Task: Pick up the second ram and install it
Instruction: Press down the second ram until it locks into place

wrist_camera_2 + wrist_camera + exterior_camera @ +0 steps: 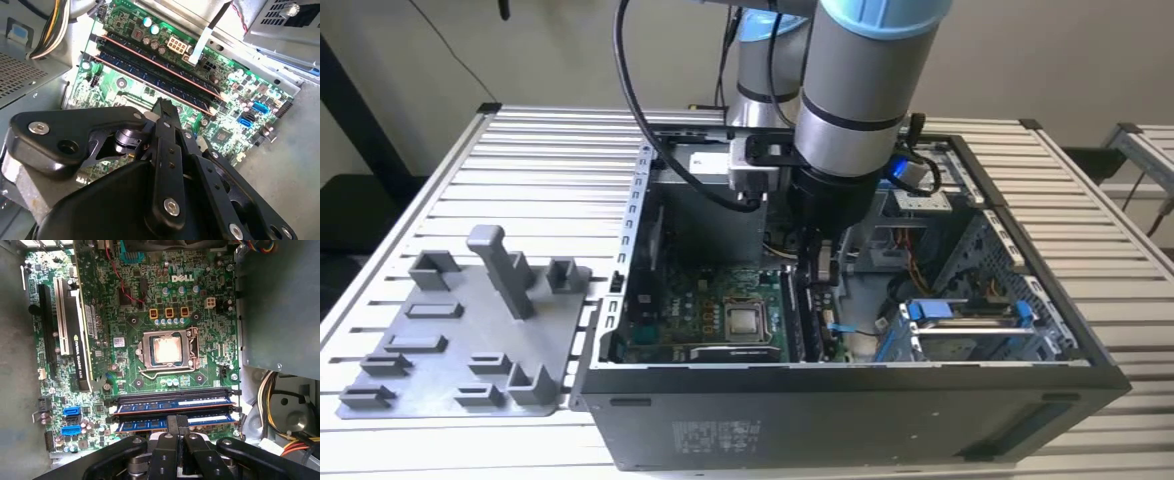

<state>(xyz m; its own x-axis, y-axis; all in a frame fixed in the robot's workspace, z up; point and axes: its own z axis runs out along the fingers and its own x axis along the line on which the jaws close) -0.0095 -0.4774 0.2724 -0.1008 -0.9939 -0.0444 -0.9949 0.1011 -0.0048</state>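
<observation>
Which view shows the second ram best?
First wrist view: the second ram lies lengthwise in its slot, with the pincer on its middle. Second wrist view gives an oblique look; the exterior view shows an edge-on sliver.

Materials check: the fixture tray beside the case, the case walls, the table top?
Fixture tray: looks like matte grey plastic, uniform colour with blocky moulded or printed shapes. Case walls: seemingly sheet metal, thin folded edges with punched holes, bare grey inside, dark outside. Table top: pale slatted metal, likely aluminium profile, with a soft sheen.
</observation>
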